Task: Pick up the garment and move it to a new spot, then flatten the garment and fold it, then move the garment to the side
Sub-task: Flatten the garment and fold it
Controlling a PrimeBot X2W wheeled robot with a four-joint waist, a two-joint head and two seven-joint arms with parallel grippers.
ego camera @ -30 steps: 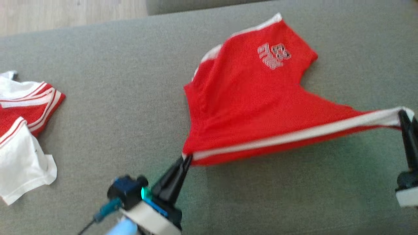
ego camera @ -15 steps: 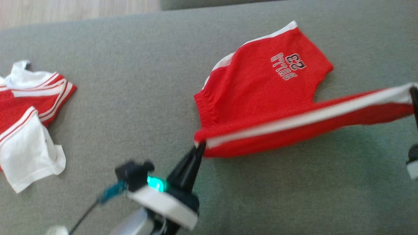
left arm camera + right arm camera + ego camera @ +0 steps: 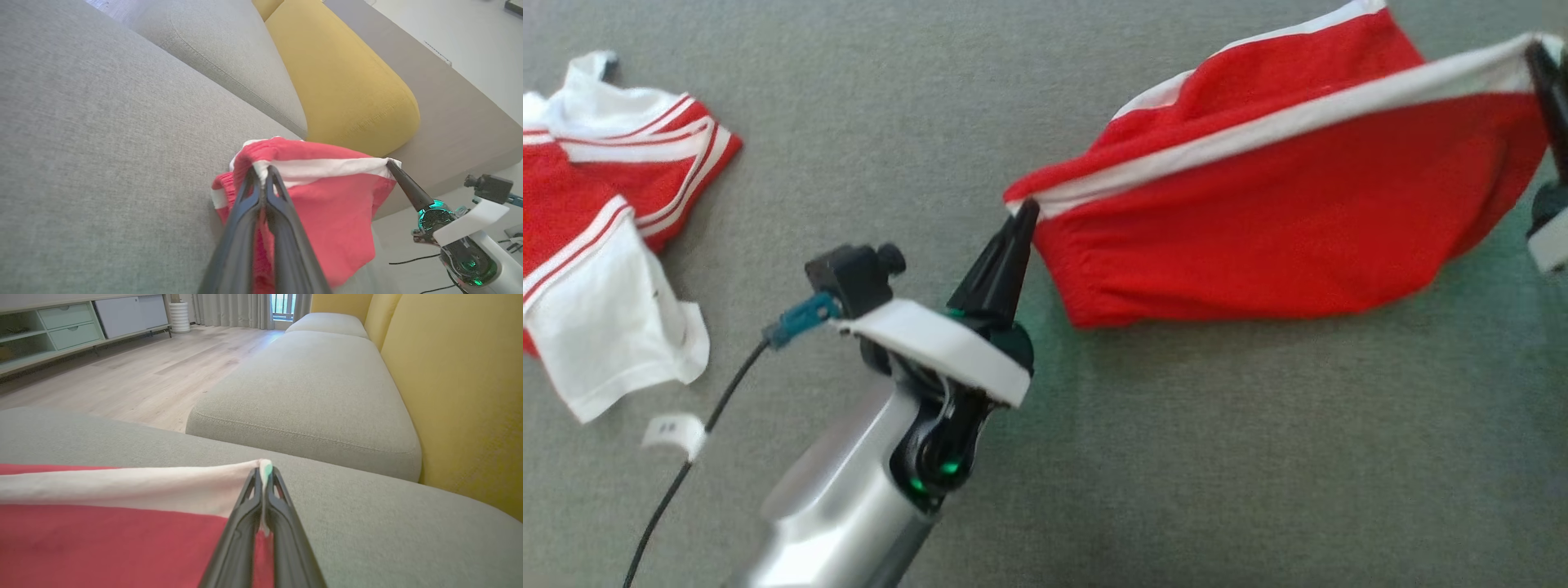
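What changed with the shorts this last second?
The left gripper and right gripper moved the white-striped edge, so the red shorts went from lying print-up on the cushion to hanging beneath it, print hidden. Both stay shut on that edge; the red-and-white garment hasn't moved.

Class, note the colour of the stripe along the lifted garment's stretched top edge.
The stripe is white, on the red garment; head view shows it best.
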